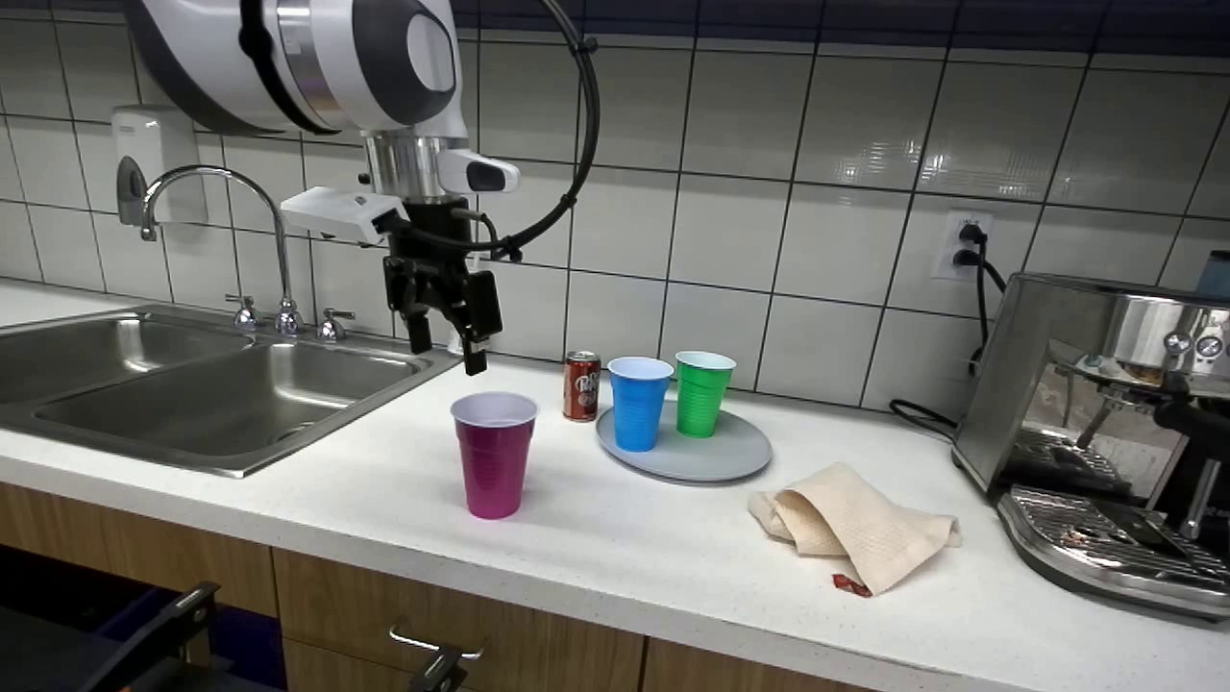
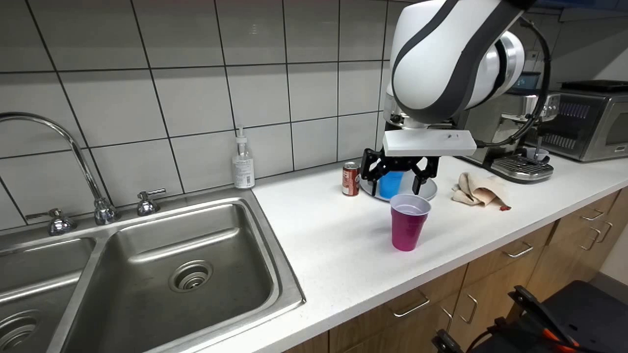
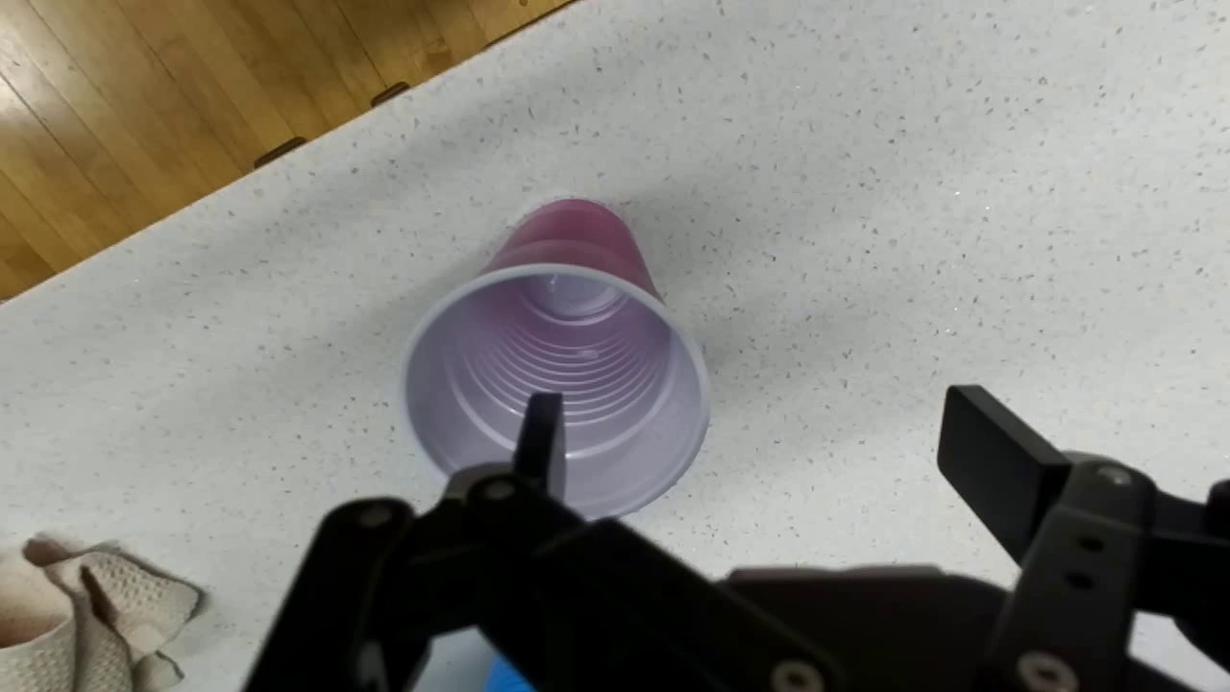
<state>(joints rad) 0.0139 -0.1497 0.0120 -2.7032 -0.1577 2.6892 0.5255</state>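
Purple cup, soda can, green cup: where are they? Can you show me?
Purple cup (image 1: pixel 494 461), in an exterior view: on its outer wall, below the rim.
Soda can (image 1: pixel 581 387), in an exterior view: on its red side.
Green cup (image 1: pixel 703 399), in an exterior view: on its outer wall.

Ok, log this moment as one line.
gripper: open, empty, above counter | magenta cup: upright, nearest gripper | blue cup, green cup: upright on gray plate | soda can: beside plate | cloth: crumpled on counter

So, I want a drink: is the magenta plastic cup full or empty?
Empty: in the wrist view, the magenta plastic cup shows bare ribbed walls down to its base.
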